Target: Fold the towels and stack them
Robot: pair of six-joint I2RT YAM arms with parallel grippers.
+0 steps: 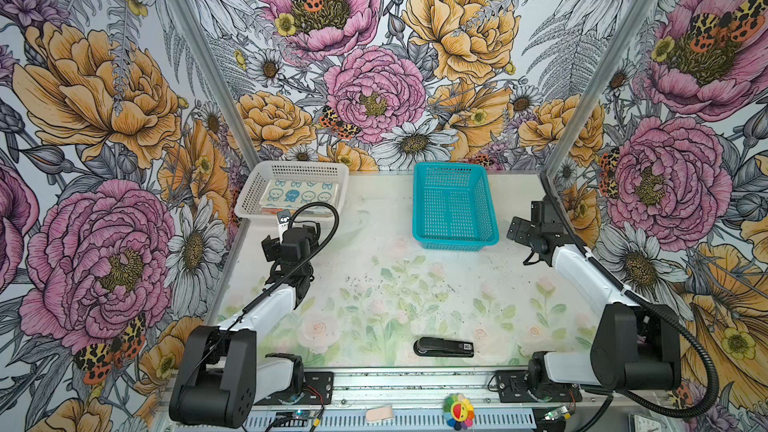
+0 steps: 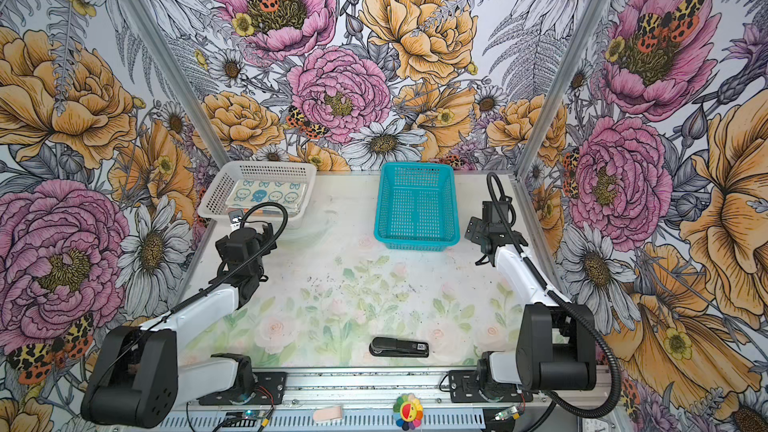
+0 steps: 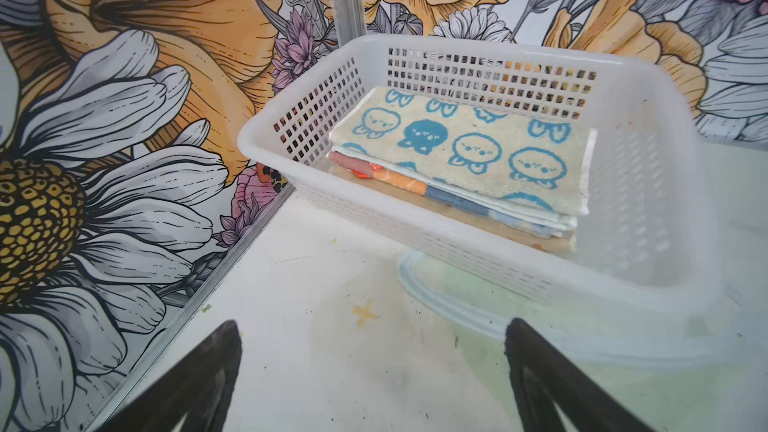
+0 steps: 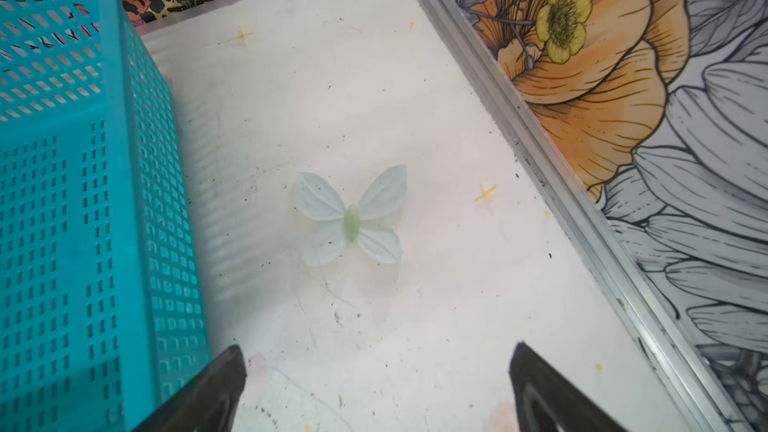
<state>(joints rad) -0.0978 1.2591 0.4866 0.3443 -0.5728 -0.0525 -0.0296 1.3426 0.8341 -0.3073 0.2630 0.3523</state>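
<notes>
Several folded towels (image 1: 301, 195) (image 2: 268, 195) lie stacked in the white basket (image 1: 291, 164) (image 2: 266, 164) at the back left. The top one (image 3: 461, 151) is cream with blue bunny prints, and orange and blue edges show under it. My left gripper (image 1: 291, 228) (image 3: 372, 326) stands open over bare table just in front of that white basket (image 3: 457, 41), holding nothing. Open and empty as well, my right gripper (image 1: 530, 222) (image 4: 379, 349) hangs at the back right, between the teal basket (image 4: 62, 160) and the right wall.
The teal basket (image 1: 449, 166) (image 2: 415, 166) at the back middle holds nothing. A black stapler (image 1: 444, 347) (image 2: 399, 347) lies near the front edge. A pale butterfly print (image 4: 351, 218) marks the table ahead of the right gripper. Flowered walls close in three sides.
</notes>
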